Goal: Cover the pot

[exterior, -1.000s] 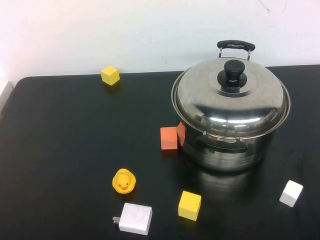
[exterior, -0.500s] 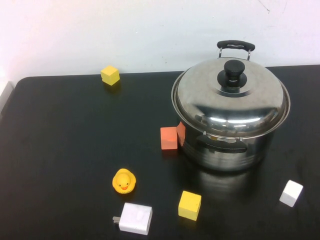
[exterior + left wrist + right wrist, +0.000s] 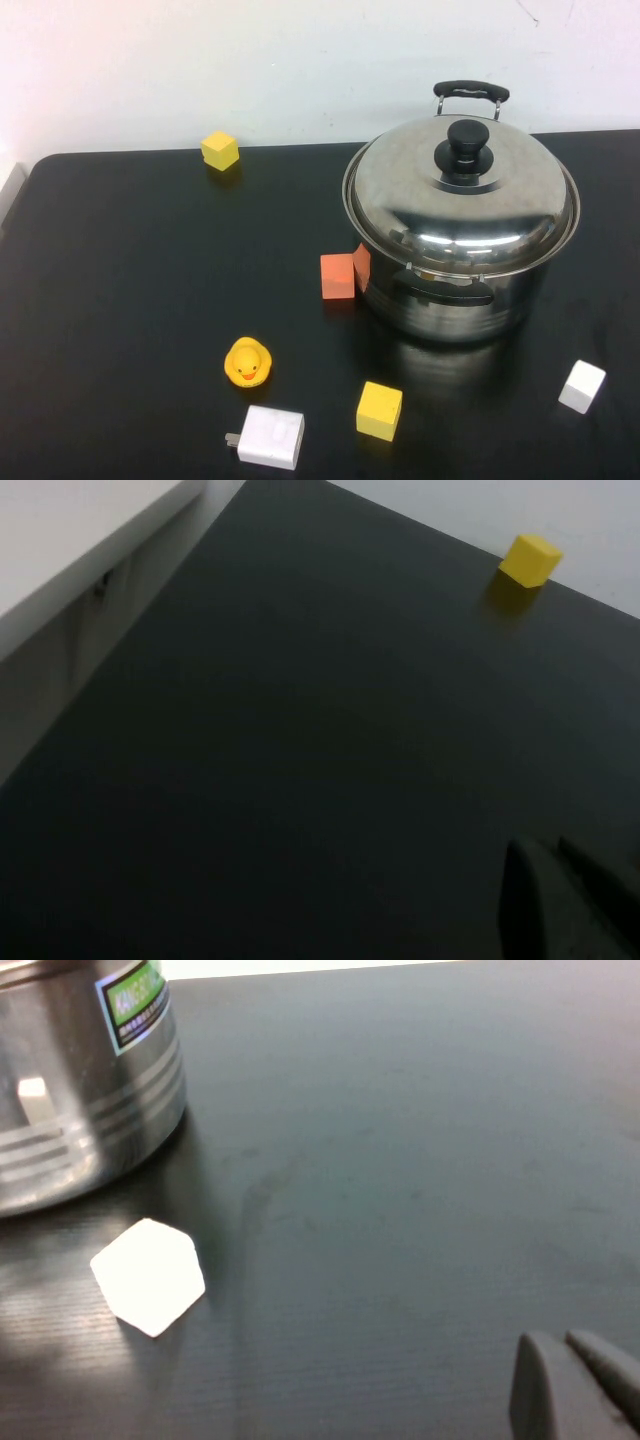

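The large steel pot (image 3: 455,300) stands at the right of the black table, with black loop handles front and back. The domed steel lid (image 3: 460,200) with a black knob (image 3: 467,140) sits on the pot's rim. Neither arm shows in the high view. My left gripper (image 3: 540,852) is shut and empty, low over bare table at the left side. My right gripper (image 3: 555,1342) is shut and empty, low over the table to the right of the pot, whose wall shows in the right wrist view (image 3: 80,1080).
An orange block (image 3: 338,276) touches the pot's left side. A yellow cube (image 3: 220,150) lies far left, also in the left wrist view (image 3: 530,559). A rubber duck (image 3: 247,362), white adapter (image 3: 270,437), yellow cube (image 3: 380,410) and white cube (image 3: 582,386) lie in front.
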Available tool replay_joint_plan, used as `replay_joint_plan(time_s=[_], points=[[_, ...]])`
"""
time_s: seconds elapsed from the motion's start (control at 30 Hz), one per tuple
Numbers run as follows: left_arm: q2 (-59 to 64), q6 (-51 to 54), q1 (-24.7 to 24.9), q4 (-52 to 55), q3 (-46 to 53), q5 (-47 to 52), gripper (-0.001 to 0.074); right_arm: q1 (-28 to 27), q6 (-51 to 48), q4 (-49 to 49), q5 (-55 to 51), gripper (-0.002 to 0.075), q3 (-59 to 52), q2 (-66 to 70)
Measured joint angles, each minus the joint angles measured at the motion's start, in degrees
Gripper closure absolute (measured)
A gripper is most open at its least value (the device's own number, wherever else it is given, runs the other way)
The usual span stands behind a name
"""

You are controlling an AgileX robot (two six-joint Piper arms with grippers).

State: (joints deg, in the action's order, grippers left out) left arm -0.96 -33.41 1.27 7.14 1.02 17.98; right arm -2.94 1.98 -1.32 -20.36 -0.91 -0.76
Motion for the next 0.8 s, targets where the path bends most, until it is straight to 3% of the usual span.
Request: replay_joint_plan(time_s=[0.17, 0.37, 0.53, 0.8], points=[[0.0, 1.11, 0.0, -2.7, 0.0, 0.21, 0.0736, 0.0, 0.0, 0.0, 0.0, 0.0728, 0.0, 0.0], [0.0, 10.19, 0.0, -8.64, 0.0, 0.26, 0.0736, 0.0, 0.0, 0.0, 0.0, 0.0728, 0.0, 0.0], [0.0, 18.3, 0.0, -9.42, 0.0, 0.26, 0.0736, 0.0, 0.0, 0.0, 0.0, 0.0728, 0.0, 0.0], [0.0, 22.46, 0.0, -9.67, 0.0, 0.26, 0.0736, 0.0, 0.0, 0.0, 0.0, 0.0728, 0.0, 0.0]])
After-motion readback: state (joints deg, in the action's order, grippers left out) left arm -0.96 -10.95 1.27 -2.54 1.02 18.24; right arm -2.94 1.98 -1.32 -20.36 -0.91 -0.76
